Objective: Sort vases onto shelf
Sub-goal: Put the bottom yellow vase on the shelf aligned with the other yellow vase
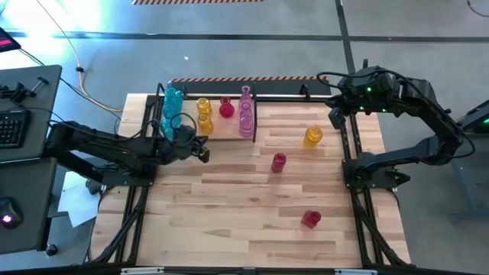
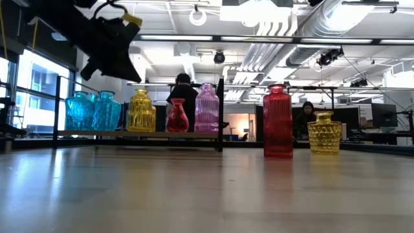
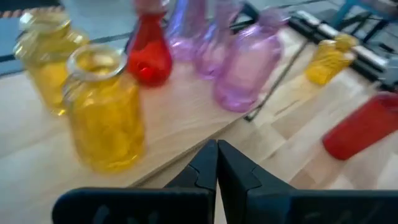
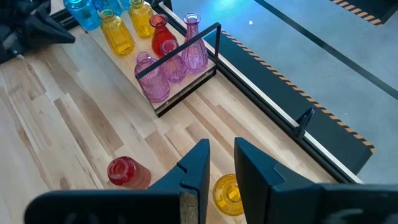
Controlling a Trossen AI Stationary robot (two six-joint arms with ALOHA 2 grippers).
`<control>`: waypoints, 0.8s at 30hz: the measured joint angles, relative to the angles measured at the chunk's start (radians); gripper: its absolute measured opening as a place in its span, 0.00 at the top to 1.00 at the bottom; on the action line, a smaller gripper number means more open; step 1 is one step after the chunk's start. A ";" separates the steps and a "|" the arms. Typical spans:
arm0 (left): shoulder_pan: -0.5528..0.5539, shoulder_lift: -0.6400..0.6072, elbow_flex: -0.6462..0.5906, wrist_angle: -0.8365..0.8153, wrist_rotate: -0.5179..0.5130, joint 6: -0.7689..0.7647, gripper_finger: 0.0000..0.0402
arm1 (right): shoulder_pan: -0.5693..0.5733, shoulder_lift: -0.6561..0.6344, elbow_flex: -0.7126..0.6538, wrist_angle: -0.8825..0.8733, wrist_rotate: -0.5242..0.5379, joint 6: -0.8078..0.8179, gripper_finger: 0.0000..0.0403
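The shelf (image 1: 225, 131) stands at the table's far left, a black rod rack on a light plank. On the plank stand cyan vases (image 1: 173, 101), yellow vases (image 1: 204, 114), a red vase (image 1: 226, 108) and pink vases (image 1: 245, 111). Loose on the tabletop stand a yellow vase (image 1: 313, 136), a red vase (image 1: 279, 161) and another red vase (image 1: 310, 219). My left gripper (image 3: 217, 146) is shut with nothing in it, just in front of the shelf's near edge by the yellow vases (image 3: 106, 118). My right gripper (image 4: 222, 149) hangs open and raised at the far right, above the loose yellow vase (image 4: 229, 193).
Black frame rails run along the table's left and right sides (image 1: 353, 164). A striped bar lies beyond the far edge (image 1: 229, 79). Bare tabletop stretches across the middle and near part. People sit in the room behind (image 2: 183, 87).
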 joint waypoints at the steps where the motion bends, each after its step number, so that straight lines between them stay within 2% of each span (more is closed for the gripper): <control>1: 0.001 0.000 -0.011 -0.005 -0.009 -0.020 1.00 | 0.000 0.000 0.000 0.000 0.000 0.000 0.86; 7: 0.006 0.000 -0.056 -0.003 -0.078 -0.121 1.00 | 0.000 0.000 0.000 0.000 0.000 0.004 0.86; 14: 0.035 0.015 -0.073 0.043 -0.048 -0.167 1.00 | 0.000 0.000 0.000 0.001 0.000 0.008 0.86; 24: 0.098 0.118 -0.072 0.161 -0.037 -0.210 1.00 | 0.000 0.000 0.000 0.001 0.000 0.008 0.86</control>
